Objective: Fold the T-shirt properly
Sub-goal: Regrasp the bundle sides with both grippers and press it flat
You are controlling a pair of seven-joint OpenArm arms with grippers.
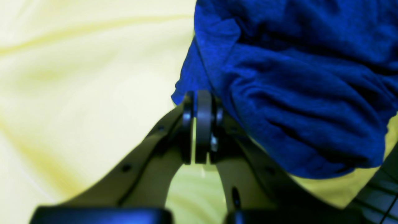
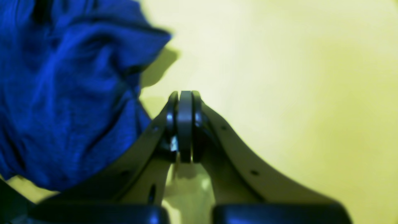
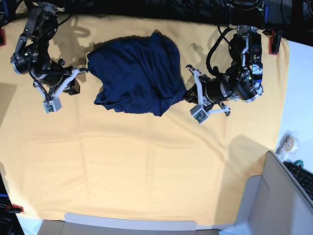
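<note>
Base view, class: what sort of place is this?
Probably a robotics lab bench: two arms flank a crumpled T-shirt on a yellow-orange cloth, with cables behind and a keyboard nearby.

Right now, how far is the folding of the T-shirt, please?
Nothing looks folded. The T-shirt lies as a crumpled heap near the far edge of the yellow cloth, with no sleeves laid out and no straight edges. In hand: the left gripper has its jaws shut at the heap's edge, holding nothing. The right gripper is shut beside it, holding nothing. Left: spreading it flat, then every fold.
</note>
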